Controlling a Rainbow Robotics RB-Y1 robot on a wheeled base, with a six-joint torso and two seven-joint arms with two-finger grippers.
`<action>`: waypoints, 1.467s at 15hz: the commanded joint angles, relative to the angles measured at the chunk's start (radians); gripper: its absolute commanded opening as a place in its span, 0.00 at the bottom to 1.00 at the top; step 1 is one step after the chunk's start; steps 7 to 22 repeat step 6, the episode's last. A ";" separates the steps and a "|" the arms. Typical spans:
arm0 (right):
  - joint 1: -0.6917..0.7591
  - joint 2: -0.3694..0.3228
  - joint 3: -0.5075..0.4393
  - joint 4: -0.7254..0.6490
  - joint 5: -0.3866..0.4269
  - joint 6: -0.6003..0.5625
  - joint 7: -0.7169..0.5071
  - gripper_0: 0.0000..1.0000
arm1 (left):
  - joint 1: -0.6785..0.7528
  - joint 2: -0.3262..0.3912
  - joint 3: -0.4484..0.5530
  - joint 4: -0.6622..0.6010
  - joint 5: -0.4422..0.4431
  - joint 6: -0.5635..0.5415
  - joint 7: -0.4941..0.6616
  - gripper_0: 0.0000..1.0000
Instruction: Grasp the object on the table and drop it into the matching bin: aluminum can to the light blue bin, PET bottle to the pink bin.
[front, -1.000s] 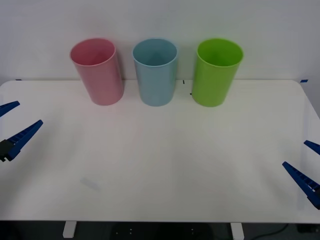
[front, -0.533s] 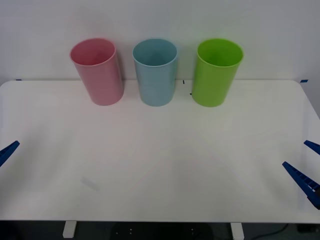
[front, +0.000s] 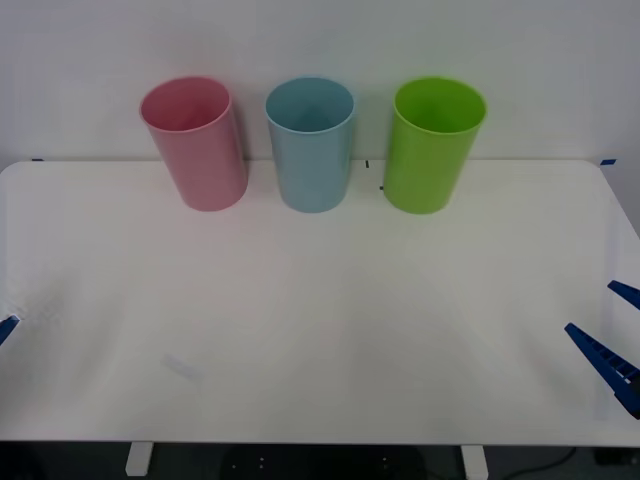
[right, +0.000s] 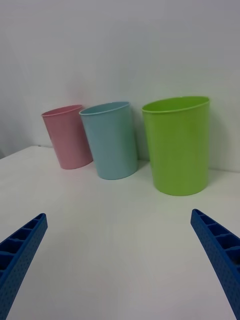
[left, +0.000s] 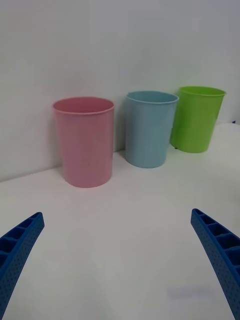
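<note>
My left gripper (left: 119, 272) at nine o'clock and right gripper (front: 612, 332) at four hang spread, empty. An aluminum can is light, slick, dentable; I'd pinch mid-body gently.

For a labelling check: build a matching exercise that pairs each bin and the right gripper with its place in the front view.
Things:
1. pink bin
2. light blue bin
3. green bin
4. right gripper

Places:
A. middle of the row
B. table's right edge, near side
C. right end of the row
D. left end of the row

Pairs: 1-D, 2-A, 3-C, 4-B
</note>
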 joint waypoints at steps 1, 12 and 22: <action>0.000 0.000 0.000 0.000 0.000 0.000 0.000 1.00 | 0.020 -0.001 0.004 0.000 0.011 0.000 -0.004 1.00; 0.000 0.000 0.000 0.000 0.000 0.000 0.000 1.00 | 0.026 -0.001 -0.006 0.000 0.011 0.000 -0.004 1.00; 0.000 0.000 0.000 0.000 0.000 0.000 0.000 1.00 | 0.026 -0.001 -0.006 0.000 0.011 0.000 -0.004 1.00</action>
